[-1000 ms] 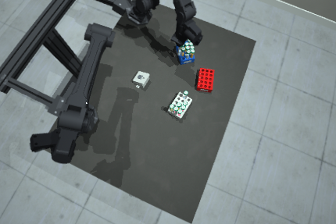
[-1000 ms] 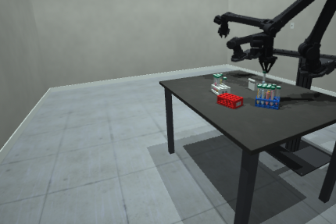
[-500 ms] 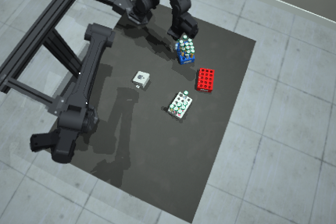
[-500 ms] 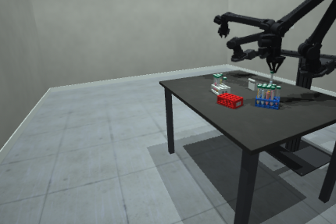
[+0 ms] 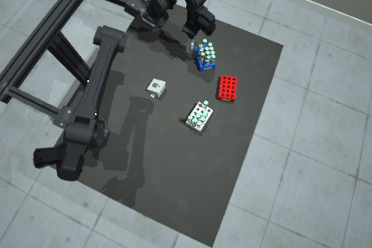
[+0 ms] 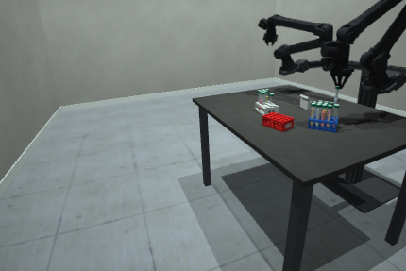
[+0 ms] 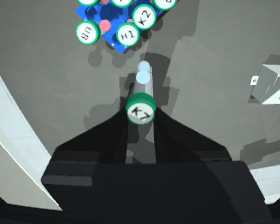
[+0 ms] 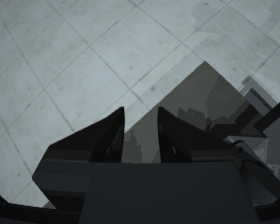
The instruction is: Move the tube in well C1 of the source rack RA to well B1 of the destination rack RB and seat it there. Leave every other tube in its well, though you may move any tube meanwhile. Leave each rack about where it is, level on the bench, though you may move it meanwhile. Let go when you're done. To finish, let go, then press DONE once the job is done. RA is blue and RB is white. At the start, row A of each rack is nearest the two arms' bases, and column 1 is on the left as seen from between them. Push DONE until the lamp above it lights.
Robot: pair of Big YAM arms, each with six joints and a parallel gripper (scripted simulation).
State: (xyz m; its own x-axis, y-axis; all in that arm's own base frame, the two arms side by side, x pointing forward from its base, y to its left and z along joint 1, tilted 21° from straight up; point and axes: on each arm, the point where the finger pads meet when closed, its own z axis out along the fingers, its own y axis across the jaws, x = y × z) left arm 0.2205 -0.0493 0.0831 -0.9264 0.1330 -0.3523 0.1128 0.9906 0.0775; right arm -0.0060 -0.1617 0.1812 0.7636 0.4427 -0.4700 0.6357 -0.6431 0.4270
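My left gripper is shut on a clear tube with a green cap marked K7. It holds the tube upright in the air, beside the blue rack RA on the side toward the bases. The blue rack holds several green-capped tubes. The white rack RB also holds several green-capped tubes, one apart from the group near a corner. My right gripper is open and empty, high and away from the racks. The well letters are too small to read.
A red rack without tubes stands between the blue and white racks. A small white box stands nearer the bases; no lit lamp can be made out. The tubes in RA rise close to the held tube.
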